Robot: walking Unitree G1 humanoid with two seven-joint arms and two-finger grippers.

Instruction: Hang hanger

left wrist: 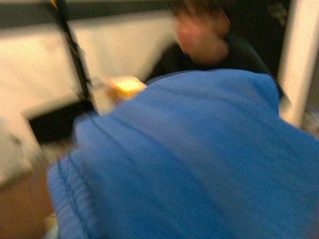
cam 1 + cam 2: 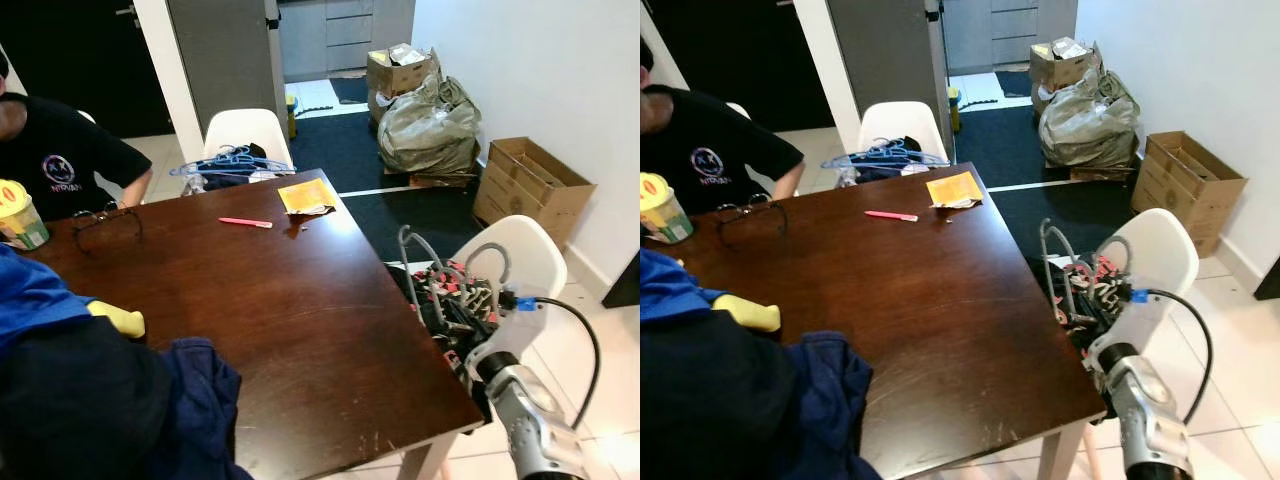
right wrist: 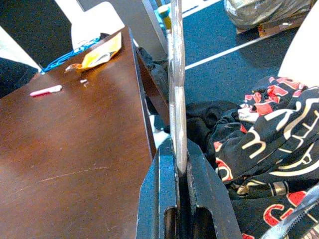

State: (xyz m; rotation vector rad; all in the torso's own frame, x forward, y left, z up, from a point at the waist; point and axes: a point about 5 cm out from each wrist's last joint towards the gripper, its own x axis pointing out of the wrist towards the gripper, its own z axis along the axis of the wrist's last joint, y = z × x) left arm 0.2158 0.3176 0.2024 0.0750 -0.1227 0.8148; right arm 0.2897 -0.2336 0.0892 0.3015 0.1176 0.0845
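Dining area: dark wood table (image 2: 300, 310), white walls, pale tiled floor.
A white chair (image 2: 246, 132) stood at the table's far end and a second white chair (image 2: 530, 262) at its right side. A dark blue carpet (image 2: 345, 150) covered the floor beyond, crossed by a white strip. An open cardboard box (image 2: 530, 185) sat against the white wall (image 2: 540, 70); grey drawers (image 2: 345, 30) showed far back. Lighting was bright and even.
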